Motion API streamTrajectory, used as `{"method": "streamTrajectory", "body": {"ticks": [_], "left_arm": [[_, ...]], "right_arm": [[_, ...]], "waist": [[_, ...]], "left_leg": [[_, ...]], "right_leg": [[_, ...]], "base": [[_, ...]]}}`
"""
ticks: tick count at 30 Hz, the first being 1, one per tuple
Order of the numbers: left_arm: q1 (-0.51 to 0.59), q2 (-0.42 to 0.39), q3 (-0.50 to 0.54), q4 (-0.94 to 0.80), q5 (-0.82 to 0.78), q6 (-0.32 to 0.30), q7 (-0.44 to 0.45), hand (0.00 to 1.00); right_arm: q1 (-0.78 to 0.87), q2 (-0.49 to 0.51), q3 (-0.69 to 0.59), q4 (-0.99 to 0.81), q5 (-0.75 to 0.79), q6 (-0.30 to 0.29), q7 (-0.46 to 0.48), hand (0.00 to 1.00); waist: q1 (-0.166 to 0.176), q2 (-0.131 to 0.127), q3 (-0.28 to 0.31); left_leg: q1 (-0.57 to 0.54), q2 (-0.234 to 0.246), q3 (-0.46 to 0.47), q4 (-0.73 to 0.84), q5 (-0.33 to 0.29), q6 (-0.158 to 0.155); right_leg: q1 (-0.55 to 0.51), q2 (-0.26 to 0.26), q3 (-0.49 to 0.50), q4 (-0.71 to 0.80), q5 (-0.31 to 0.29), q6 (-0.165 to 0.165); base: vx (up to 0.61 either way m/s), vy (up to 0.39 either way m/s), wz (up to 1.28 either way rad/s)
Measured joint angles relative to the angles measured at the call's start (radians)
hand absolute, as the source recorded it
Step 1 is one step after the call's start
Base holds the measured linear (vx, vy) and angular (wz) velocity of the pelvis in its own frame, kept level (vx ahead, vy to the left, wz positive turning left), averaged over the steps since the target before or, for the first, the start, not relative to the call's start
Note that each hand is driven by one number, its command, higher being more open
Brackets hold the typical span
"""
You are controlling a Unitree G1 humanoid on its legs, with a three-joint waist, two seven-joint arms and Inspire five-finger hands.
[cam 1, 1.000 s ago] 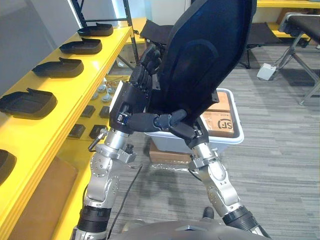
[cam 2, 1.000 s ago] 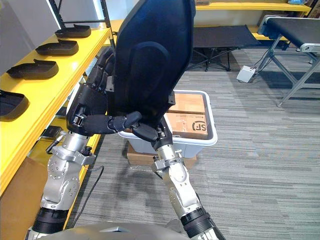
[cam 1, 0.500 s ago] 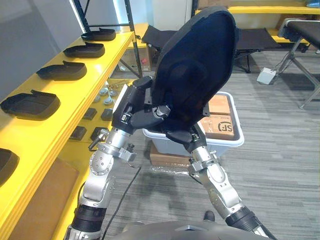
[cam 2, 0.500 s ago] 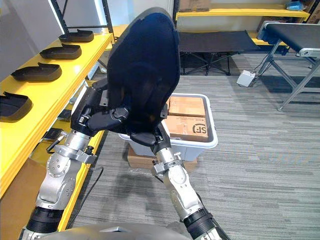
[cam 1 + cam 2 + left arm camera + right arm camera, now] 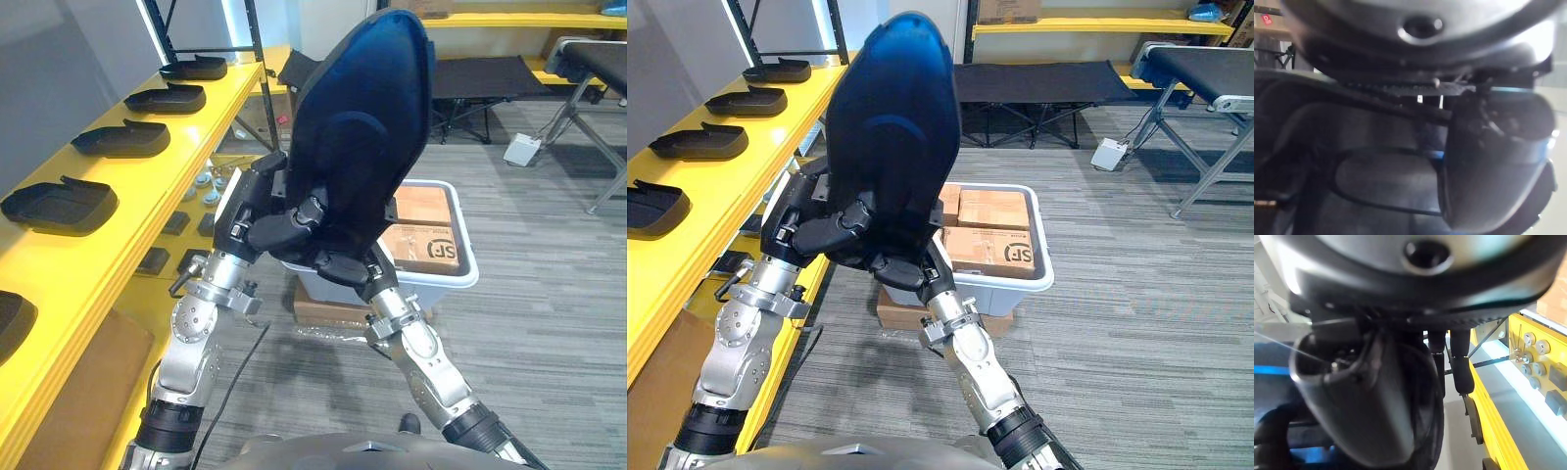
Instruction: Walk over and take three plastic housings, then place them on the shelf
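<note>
Left eye view: left hand (image 5: pixel 257 211) and right hand (image 5: pixel 338 264) are both clamped on one big black plastic housing (image 5: pixel 362 127), held upright in front of the robot. Left thumb's curled over its front face, and the right grips the bottom edge. It's up over a white bin (image 5: pixel 460 279) of cardboard boxes (image 5: pixel 426 243). More housings (image 5: pixel 57 203) sit in a row on the yellow shelf (image 5: pixel 181 132) off to the left.

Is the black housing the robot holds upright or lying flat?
Upright, slightly tilted: the housing stands on end, gripped near its bottom by the left hand and right hand.
</note>
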Motion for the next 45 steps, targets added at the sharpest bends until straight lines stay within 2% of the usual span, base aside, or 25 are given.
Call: {"method": "streamTrajectory", "body": {"ticks": [5,9,13,15,18,20,22,27,29,32,35,41,45], "left_arm": [[0.050,-0.052,-0.005,0.023,0.014,-0.050,0.092,0.00],[0.116,-0.083,0.031,0.041,0.149,-0.055,0.200,0.00],[0.164,-0.130,0.159,0.049,0.204,-0.063,0.316,0.00],[0.164,-0.148,0.213,0.043,0.205,-0.093,0.360,0.00],[0.165,-0.174,0.260,0.012,0.215,-0.131,0.442,0.00],[0.165,-0.197,0.275,-0.022,0.244,-0.157,0.508,0.00],[0.165,-0.213,0.277,-0.029,0.246,-0.191,0.539,0.00],[0.169,-0.242,0.291,-0.036,0.238,-0.217,0.529,0.00],[0.186,-0.243,0.299,-0.036,0.193,-0.226,0.483,0.00],[0.200,-0.259,0.306,-0.036,0.066,-0.226,0.376,0.00],[0.205,-0.259,0.307,-0.038,0.029,-0.224,0.334,0.00],[0.258,-0.261,0.325,-0.063,0.012,-0.170,0.333,0.00],[0.322,-0.272,0.365,-0.072,-0.004,-0.131,0.346,0.00]], "right_arm": [[-0.016,0.000,-0.003,-0.001,-0.001,0.003,-0.011,1.00],[0.015,0.011,-0.053,-0.086,-0.087,0.002,-0.035,1.00],[0.100,0.014,-0.207,-0.275,-0.105,-0.032,-0.021,1.00],[0.126,0.018,-0.278,-0.309,-0.105,-0.048,-0.020,1.00],[0.193,0.036,-0.354,-0.336,-0.076,-0.061,0.015,1.00],[0.249,0.049,-0.381,-0.341,0.003,-0.061,0.073,1.00],[0.280,0.057,-0.387,-0.341,0.025,-0.056,0.113,1.00],[0.359,0.093,-0.435,-0.340,0.013,-0.016,0.171,1.00],[0.378,0.093,-0.468,-0.334,0.001,-0.010,0.172,1.00],[0.372,0.112,-0.529,-0.292,-0.002,-0.009,0.144,1.00],[0.343,0.118,-0.537,-0.255,-0.002,-0.009,0.085,1.00],[0.202,0.106,-0.485,-0.131,0.000,-0.008,0.019,1.00],[0.137,0.087,-0.401,-0.085,0.016,-0.011,0.096,1.00]], "waist": [[0.003,-0.002,-0.001],[0.001,-0.003,0.000],[0.000,-0.019,0.011],[0.000,-0.029,0.017],[-0.001,-0.035,0.023],[-0.011,-0.036,0.028],[-0.022,-0.036,0.037],[-0.039,-0.037,0.040],[-0.048,-0.036,0.043],[-0.051,-0.033,0.055],[-0.046,-0.032,0.067],[0.003,-0.014,0.086],[0.041,-0.001,0.097]], "left_leg": [[0.000,0.000,-0.001,0.000,0.000,0.000],[0.000,0.000,0.000,-0.002,0.000,0.000],[0.002,0.001,0.005,-0.002,-0.001,0.000],[0.004,0.001,0.009,-0.002,-0.001,0.000],[0.006,0.001,0.019,-0.002,-0.004,-0.001],[0.010,0.001,0.025,-0.004,-0.005,0.000],[0.017,0.001,0.033,-0.008,-0.006,0.000],[0.022,0.000,0.067,-0.019,-0.006,-0.001],[0.024,0.000,0.074,-0.019,-0.006,-0.001],[0.033,-0.001,0.079,-0.024,-0.008,0.000],[0.033,0.000,0.069,-0.024,-0.009,0.001],[0.001,0.007,-0.026,-0.017,0.004,-0.003],[-0.020,0.007,-0.106,0.003,0.002,-0.002]], "right_leg": [[0.001,0.000,-0.001,0.000,0.000,0.000],[0.001,0.000,0.000,0.000,0.000,0.000],[0.001,0.001,0.006,0.000,0.000,0.000],[0.000,0.001,0.009,0.000,-0.001,0.001],[-0.004,0.001,0.019,0.000,-0.002,0.001],[-0.006,0.001,0.025,0.000,-0.005,-0.001],[-0.007,0.001,0.033,0.000,-0.005,-0.001],[-0.031,0.004,0.065,0.000,-0.004,-0.002],[-0.036,0.005,0.072,0.000,0.000,0.003],[-0.031,0.006,0.076,0.001,0.000,0.003],[-0.023,0.005,0.062,0.000,-0.003,0.002],[0.022,0.004,-0.035,0.001,-0.013,0.001],[0.079,0.005,-0.112,0.001,-0.035,0.007]], "base": [[0.00,0.000,0.00],[0.00,0.000,0.00],[0.00,0.000,-0.02],[0.00,0.000,-0.05],[0.00,0.002,-0.08],[0.00,0.013,-0.09],[0.00,0.012,-0.13],[0.01,0.013,-0.17],[0.03,0.014,-0.10],[0.02,0.010,-0.04],[-0.01,0.002,0.09],[0.00,-0.015,0.42],[0.01,-0.012,0.65]]}}
